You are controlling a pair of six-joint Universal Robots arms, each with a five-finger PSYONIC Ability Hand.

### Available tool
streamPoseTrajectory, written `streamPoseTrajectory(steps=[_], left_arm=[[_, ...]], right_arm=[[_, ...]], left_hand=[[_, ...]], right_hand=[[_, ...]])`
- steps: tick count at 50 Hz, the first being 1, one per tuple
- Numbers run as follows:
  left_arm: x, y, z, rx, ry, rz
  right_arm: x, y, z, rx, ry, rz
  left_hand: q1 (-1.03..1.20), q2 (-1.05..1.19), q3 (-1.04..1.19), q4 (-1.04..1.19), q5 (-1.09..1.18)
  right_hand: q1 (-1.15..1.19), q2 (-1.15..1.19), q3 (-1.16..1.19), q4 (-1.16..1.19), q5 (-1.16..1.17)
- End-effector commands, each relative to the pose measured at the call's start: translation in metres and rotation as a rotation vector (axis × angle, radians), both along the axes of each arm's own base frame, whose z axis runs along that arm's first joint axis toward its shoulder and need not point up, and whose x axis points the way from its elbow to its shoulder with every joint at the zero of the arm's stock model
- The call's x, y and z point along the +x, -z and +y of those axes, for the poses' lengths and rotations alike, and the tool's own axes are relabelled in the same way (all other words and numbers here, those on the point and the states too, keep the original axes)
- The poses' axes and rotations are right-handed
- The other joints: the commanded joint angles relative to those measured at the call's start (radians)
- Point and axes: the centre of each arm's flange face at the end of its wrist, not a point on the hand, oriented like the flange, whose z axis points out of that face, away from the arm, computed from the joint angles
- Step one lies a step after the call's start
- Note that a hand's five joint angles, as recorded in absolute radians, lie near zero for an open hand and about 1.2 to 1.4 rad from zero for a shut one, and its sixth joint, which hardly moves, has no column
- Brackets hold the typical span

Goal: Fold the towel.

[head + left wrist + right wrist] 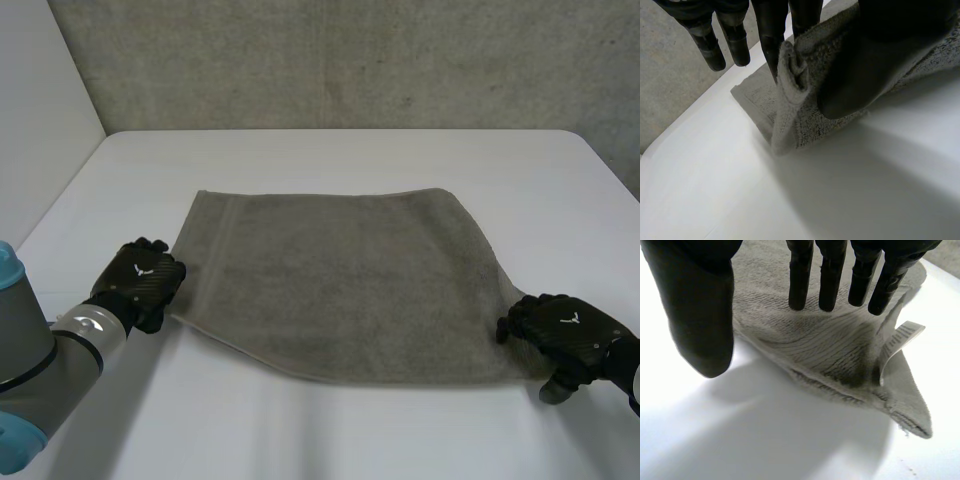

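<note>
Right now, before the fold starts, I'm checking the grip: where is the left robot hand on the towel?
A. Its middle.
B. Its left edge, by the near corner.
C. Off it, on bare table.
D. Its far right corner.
B: the left robot hand sits at the left edge of the towel by the near corner, and its wrist view shows that edge pinched between thumb and finger.

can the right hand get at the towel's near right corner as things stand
Probably yes. The right hand sits at that corner of the towel, its straight fingers over the cloth and thumb beside its edge; nothing lies between them.
</note>
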Motion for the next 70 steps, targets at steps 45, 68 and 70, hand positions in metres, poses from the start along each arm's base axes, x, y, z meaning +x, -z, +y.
streamPoseTrajectory(steps=[45,68,70], left_arm=[[0.002,-0.015,-0.002,-0.045,-0.013,0.016],[0.010,-0.135,0.034,-0.236,-0.049,0.200],[0.009,-0.141,0.033,-0.256,-0.048,0.208]], right_arm=[[-0.011,-0.037,-0.043,-0.179,0.071,-0.043],[-0.008,-0.165,-0.009,-0.357,0.048,-0.066],[-0.008,-0.171,-0.009,-0.368,0.038,-0.067]], left_hand=[[0.009,0.014,-0.045,-0.056,0.010],[0.212,0.217,-0.045,-0.056,0.212],[0.212,0.217,-0.045,-0.056,0.212]], right_hand=[[0.879,0.879,-0.033,-0.053,0.868],[0.879,0.879,-0.033,-0.053,0.868],[0.879,0.879,-0.033,-0.053,0.868]])
